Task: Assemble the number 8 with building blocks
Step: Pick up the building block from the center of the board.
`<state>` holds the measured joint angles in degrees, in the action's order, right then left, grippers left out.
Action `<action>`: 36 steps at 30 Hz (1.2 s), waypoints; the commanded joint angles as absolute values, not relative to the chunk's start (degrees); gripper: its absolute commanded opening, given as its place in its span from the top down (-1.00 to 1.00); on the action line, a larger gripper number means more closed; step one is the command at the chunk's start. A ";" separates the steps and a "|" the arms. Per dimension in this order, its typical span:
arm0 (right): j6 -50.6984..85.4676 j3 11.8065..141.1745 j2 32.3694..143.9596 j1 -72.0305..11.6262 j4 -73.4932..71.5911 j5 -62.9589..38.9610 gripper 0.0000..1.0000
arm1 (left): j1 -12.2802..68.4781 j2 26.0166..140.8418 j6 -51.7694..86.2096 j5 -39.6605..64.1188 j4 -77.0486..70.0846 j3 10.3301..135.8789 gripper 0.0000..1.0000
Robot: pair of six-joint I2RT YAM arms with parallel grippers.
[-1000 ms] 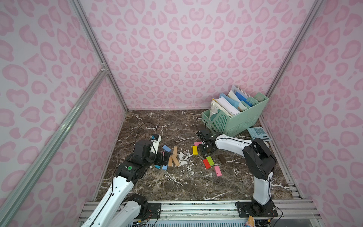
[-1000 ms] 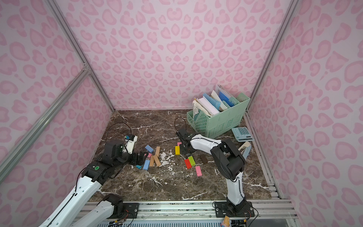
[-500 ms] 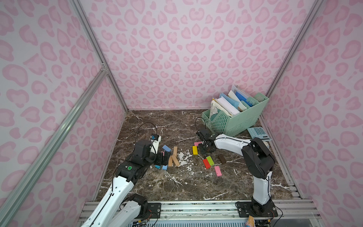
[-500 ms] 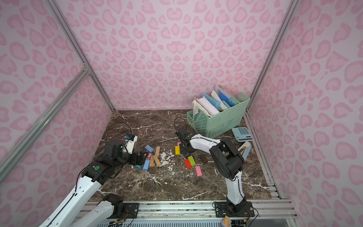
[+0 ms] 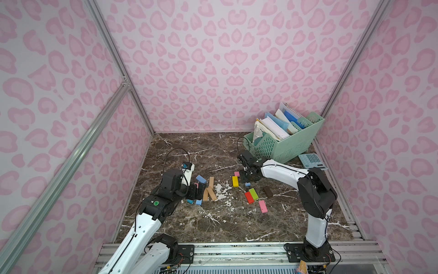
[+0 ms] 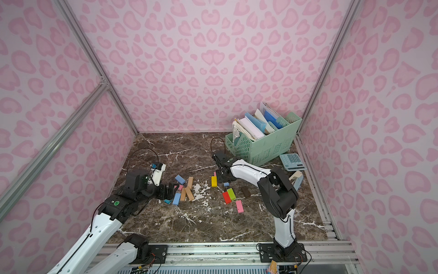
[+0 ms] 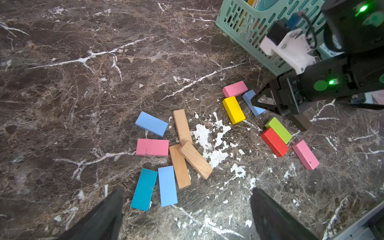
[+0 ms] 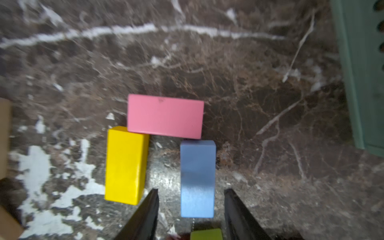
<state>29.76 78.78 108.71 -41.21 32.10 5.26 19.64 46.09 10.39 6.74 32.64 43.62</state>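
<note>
Blocks placed: in a top view the pink block (image 5: 237, 174) lies on the bench (image 5: 213, 225), with the yellow block (image 5: 235, 181) touching it at its 6 o'clock and the light blue block (image 5: 248, 184) at its 4 o'clock.
Right fingers (image 8: 147, 216): slightly spread, flanking the light blue block, with a gap on each side.
Left fingers (image 7: 99, 218): spread wide, nothing between them.
Spare blocks: red block (image 5: 249, 197) and green block (image 5: 253, 193) touch, at 5 o'clock of the yellow block; a mixed heap (image 5: 208, 193) lies at its 9 o'clock.

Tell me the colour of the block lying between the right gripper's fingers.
Light blue. The block shows best in the right wrist view.
</note>
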 commanded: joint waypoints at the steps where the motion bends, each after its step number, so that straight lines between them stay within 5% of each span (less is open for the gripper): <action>1: 30.05 78.98 105.17 -40.81 30.95 3.21 -0.20 | 19.60 45.88 10.18 6.57 32.46 43.75 -0.96; 8: 30.68 71.56 96.53 -40.24 30.58 2.40 -0.41 | 19.62 46.05 10.07 6.37 32.43 43.76 -0.96; 19: 34.93 52.85 84.39 -39.35 30.06 3.97 -0.36 | 19.64 46.50 10.07 6.82 32.30 43.77 -0.96; 26: 35.94 45.86 78.73 -31.18 29.27 3.30 -0.37 | 19.65 46.40 10.02 6.90 32.32 43.73 -0.96; 36: 48.81 43.37 76.99 -28.66 25.16 0.21 -0.69 | 19.62 46.32 10.04 6.92 32.33 43.74 -0.96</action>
<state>41.15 44.12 77.82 -28.75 27.49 1.65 19.68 46.46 10.37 6.74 32.64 43.62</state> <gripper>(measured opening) 0.844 0.979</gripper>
